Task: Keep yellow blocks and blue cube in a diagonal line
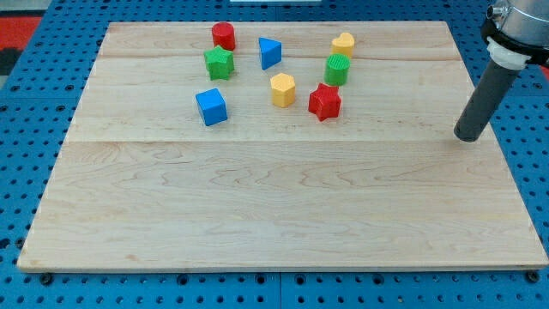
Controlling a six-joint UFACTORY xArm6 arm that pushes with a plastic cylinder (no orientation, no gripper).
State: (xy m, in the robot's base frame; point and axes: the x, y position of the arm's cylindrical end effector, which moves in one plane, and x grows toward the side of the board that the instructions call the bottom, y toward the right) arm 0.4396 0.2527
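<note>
Item: pushing step, alignment of three blocks on a pale wooden board (283,215).

Tool: dark rod on the arm. My tip (468,137) rests at the board's 3 o'clock edge, well apart from every block. No jaws exist on this rig, so there is nothing to spread or pinch; contact is by push alone.

Task pieces:
- blue plastic cube (211,106), at 10 o'clock of the board's centre.
- yellow plastic hexagonal block (282,89), at 2 o'clock of the blue cube.
- yellow plastic heart-like block (343,45), at 1 o'clock of the hexagonal block; exact shape hard to make out.

Judgement: the three already run roughly from 8 o'clock up to 2 o'clock, so only light trimming seems needed. Best done with short pushes through a block's centre, since off-centre contact would likely spin it.

Obstacles:
- red plastic star-like block (324,101), just beside the yellow hexagonal block at its 4 o'clock; it sits on my tip's approach, so coming round at 6 o'clock looks safer.
- green plastic cylinder (337,69), just below the yellow heart-like block, near the line.
- blue plastic triangular block (269,53), green plastic star-like block (219,62), red plastic cylinder (224,35), all at 11 to 12 o'clock of the line.

Surface: smooth planked wood, and blocks should slide freely on it. Surround: blue perforated base (26,146) on all sides; red patch (34,26) at 10 o'clock.
</note>
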